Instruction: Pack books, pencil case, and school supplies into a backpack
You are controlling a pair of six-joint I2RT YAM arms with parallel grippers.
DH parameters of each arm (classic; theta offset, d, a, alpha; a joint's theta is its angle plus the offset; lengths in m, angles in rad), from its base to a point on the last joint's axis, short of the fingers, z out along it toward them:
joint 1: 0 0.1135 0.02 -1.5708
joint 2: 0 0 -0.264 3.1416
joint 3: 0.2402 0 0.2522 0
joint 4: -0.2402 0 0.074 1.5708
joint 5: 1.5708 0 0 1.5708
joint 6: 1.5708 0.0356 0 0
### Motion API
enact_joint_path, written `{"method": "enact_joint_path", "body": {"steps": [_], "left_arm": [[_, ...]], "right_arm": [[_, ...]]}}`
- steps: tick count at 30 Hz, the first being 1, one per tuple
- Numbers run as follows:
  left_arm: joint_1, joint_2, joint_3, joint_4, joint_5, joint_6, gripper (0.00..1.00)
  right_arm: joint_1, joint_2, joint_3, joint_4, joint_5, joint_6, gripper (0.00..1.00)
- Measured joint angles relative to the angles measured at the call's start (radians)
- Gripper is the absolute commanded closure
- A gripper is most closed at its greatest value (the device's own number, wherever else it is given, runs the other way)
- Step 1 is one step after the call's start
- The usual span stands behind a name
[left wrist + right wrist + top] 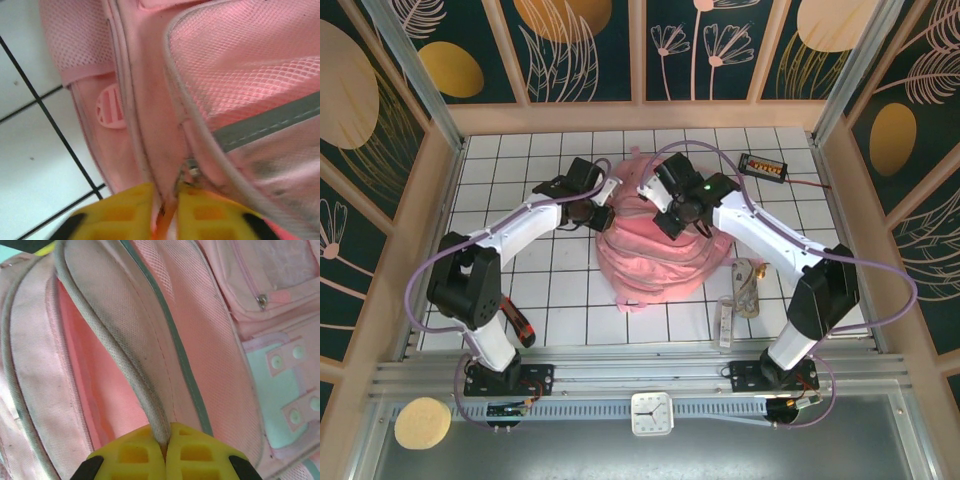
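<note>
Pink fabric backpack (655, 265) is lying slumped at the centre of the tiled table (560, 290), with both arms reaching over its far end; judged step: spreading the mouth of the main compartment so that the goods can go in. At about 1 o'clock of the bag in the top view, the right gripper (165, 440) is clamping tight on the grey piped rim (125, 365) of the opening; darker pink lining (100, 395) is showing at 9 o'clock of that rim. At about 10 o'clock of the bag, the left gripper (167, 210) is standing with its jaws a narrow slit apart around a seam (150, 150) just below the zip slider (191, 170); whether it is gripping that seam cannot be told. The ruler-like bar (725, 322) and the patterned pencil case are lying on the table at 4 o'clock of the bag, well apart from both grippers. Doing the step well is probably depending on three things: the right arm holding the rim high without dragging the whole bag; the left taking a firm bite on the opposite lip, not on loose mesh; the two pulling gently apart, toward 9 and 3 o'clock, so the soft mouth is not collapsing.
</note>
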Motion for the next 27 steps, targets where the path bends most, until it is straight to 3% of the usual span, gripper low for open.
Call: {"method": "enact_joint_path", "body": {"steps": [1, 2, 7, 13, 23, 25, 27], "left_arm": [[0.014, -0.016, -0.011, 0.002, -0.014, 0.000, 0.04], [0.036, -0.046, -0.038, 0.008, -0.027, 0.002, 0.01], [0.088, -0.286, -0.174, 0.036, -0.032, 0.046, 0.01], [-0.017, -0.537, -0.366, 0.259, 0.061, 0.214, 0.01], [-0.105, -0.358, -0.282, 0.402, 0.093, 0.427, 0.01], [-0.118, -0.319, -0.263, 0.425, 0.084, 0.439, 0.05], [-0.124, -0.290, -0.246, 0.436, 0.081, 0.451, 0.16]], "right_arm": [[-0.002, 0.000, 0.011, -0.013, 0.007, -0.003, 1.00], [-0.005, -0.001, 0.021, -0.020, 0.010, -0.011, 1.00], [-0.002, -0.005, 0.046, -0.034, 0.005, -0.060, 1.00], [0.021, -0.005, 0.057, -0.047, -0.003, -0.138, 1.00], [0.027, -0.029, 0.068, -0.046, -0.019, -0.224, 1.00], [0.027, -0.042, 0.066, -0.047, -0.029, -0.228, 1.00], [0.021, -0.055, 0.063, -0.045, -0.031, -0.224, 1.00]]}}
